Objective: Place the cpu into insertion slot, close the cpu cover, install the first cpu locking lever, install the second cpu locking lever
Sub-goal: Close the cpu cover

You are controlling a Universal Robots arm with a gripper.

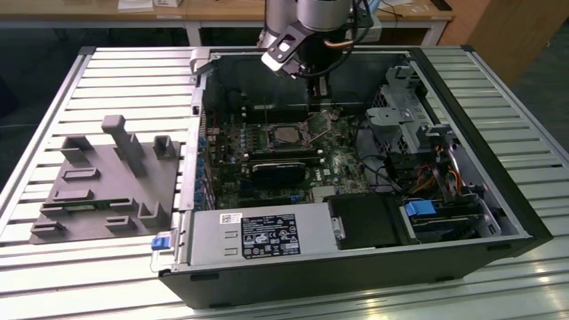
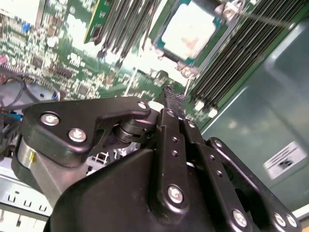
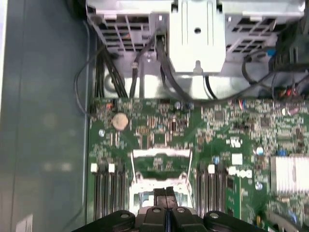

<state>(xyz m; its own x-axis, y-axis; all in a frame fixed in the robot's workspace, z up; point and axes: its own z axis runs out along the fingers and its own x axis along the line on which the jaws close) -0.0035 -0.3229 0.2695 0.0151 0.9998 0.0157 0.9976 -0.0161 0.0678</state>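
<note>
a pale slatted metal table (image 1: 98, 280) catches the light. behind it stands a wooden desk (image 1: 222, 10); the floor (image 1: 26, 73) is dark.

place: we read this as a robotics lab or workshop | bench: we see a silvery ribbed metal-slat worktable (image 1: 89, 273) | on it: open black desktop computer case (image 1: 356, 283) on its side | the exterior view's left: grey moulded plastic fixture tray (image 1: 89, 200) | far: wooden-topped desk on white legs (image 1: 231, 10) | above: silver-grey robot arm (image 1: 320, 13)
</note>
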